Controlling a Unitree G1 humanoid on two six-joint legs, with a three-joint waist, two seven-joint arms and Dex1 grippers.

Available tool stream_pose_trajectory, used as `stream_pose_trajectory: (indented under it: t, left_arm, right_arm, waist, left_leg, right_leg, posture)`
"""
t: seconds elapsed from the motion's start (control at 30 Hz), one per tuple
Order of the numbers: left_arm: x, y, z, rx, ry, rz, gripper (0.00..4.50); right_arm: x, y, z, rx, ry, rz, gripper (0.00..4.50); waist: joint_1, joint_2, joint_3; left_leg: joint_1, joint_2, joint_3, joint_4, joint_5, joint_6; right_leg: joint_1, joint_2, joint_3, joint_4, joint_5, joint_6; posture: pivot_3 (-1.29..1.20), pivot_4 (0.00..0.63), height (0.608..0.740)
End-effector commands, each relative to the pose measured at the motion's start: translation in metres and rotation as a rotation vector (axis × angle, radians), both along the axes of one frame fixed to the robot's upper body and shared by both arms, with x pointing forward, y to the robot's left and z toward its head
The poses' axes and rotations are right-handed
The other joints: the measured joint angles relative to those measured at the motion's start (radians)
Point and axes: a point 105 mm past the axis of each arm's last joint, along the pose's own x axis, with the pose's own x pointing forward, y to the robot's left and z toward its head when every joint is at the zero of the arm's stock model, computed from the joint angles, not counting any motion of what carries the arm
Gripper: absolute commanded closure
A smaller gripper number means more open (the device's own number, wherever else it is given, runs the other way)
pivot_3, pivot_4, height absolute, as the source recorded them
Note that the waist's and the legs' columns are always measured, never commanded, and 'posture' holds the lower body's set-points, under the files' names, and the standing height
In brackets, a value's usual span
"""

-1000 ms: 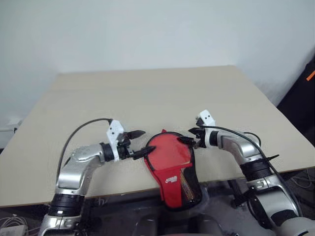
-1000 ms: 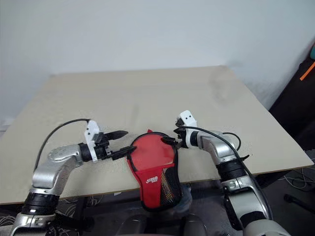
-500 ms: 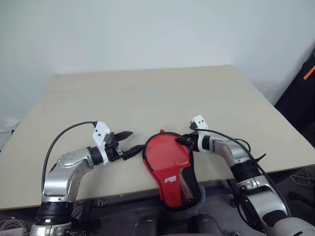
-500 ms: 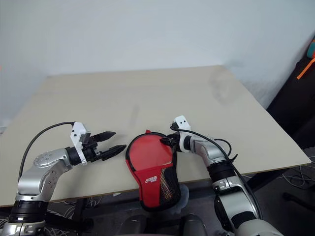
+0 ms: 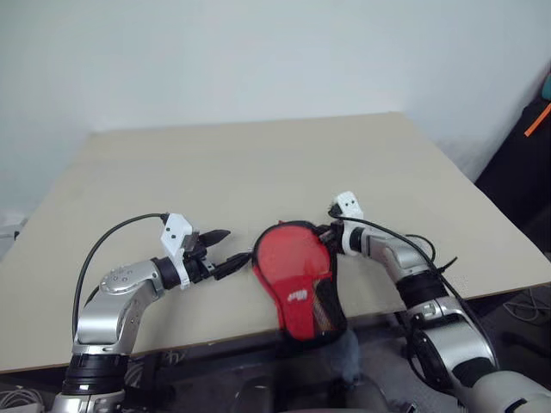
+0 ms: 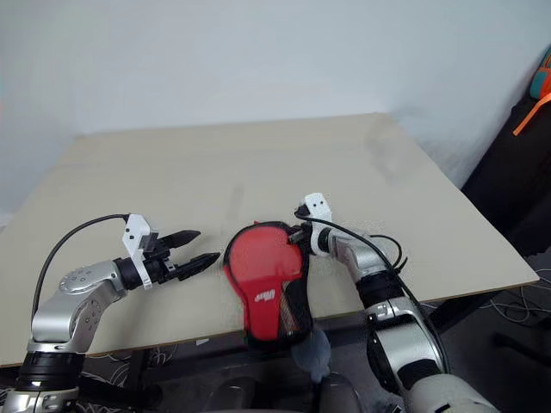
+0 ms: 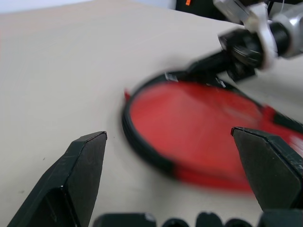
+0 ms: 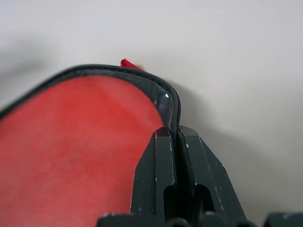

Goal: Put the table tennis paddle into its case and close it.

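The case (image 5: 293, 271) lies red side up near the table's front edge, white logo showing, and its narrow mesh end hangs over the edge. My right gripper (image 5: 324, 232) is shut on the black zip rim at the case's far right side; in the right wrist view its fingers (image 8: 163, 156) pinch the rim (image 8: 171, 101) between them. My left gripper (image 5: 238, 244) is open just left of the case, a small gap away, and the case (image 7: 199, 118) lies ahead between its fingers. The table tennis paddle is hidden.
The beige table (image 5: 258, 163) stretches bare behind the case to a white wall. A dark object with an orange strap (image 5: 538, 120) stands off the table's right side. Cables lie on the floor at the lower right (image 6: 525, 318).
My right gripper moved forward and went from open to shut on the case's rim. My left gripper drew back from the case's left edge. The case shifted slightly.
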Motion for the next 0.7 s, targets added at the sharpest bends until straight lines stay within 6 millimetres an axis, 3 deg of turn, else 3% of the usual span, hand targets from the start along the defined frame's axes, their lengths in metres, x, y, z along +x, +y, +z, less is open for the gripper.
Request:
stream_pose_trajectory:
  t: [0.03,0.2,0.43,0.57,0.7]
  left_arm:
    - [0.001,0.001,0.004,0.005,-0.033,0.011,0.0]
    - [-0.003,-0.001,0.001,0.005,-0.023,0.014,0.0]
    - [-0.002,0.002,-0.001,0.011,-0.02,0.028,0.0]
    - [-0.002,0.002,-0.002,0.014,-0.018,0.029,0.0]
    - [-0.002,0.003,-0.002,0.019,-0.018,0.033,0.0]
  right_arm:
    - [0.035,-0.039,0.041,-0.053,-0.196,-0.232,4.46]
    - [0.046,-0.055,0.044,-0.038,-0.223,-0.367,4.46]
    - [0.042,-0.055,0.019,-0.079,-0.159,-0.377,4.46]
    - [0.039,-0.044,0.014,-0.039,-0.13,-0.33,3.47]
    - [0.039,-0.045,0.023,-0.017,-0.157,-0.302,1.98]
  waist:
    - [0.0,0.0,0.0]
    - [-0.014,0.0,0.0]
    - [-0.022,0.0,0.0]
    - [-0.023,0.0,0.0]
    - [-0.023,0.0,0.0]
  left_leg:
    - [0.0,0.0,0.0,0.0,0.0,0.0]
    - [0.001,0.0,0.003,-0.003,0.001,-0.002]
    - [0.002,0.002,0.012,-0.005,0.002,-0.003]
    - [0.003,0.003,0.013,-0.005,0.002,-0.003]
    - [0.003,0.006,0.015,-0.004,0.001,-0.004]
  right_leg:
    - [0.0,0.0,0.0,0.0,0.0,0.0]
    - [-0.001,0.001,0.002,0.0,0.0,0.0]
    - [-0.001,0.003,0.004,0.0,0.0,0.0]
    - [-0.001,0.004,0.006,0.0,0.0,0.0]
    - [-0.002,0.008,0.009,0.0,0.0,0.0]
  posture:
    - [0.0,0.0,0.706]
    - [0.0,0.0,0.706]
    - [0.0,0.0,0.706]
    - [0.0,0.0,0.706]
    - [0.0,0.0,0.706]
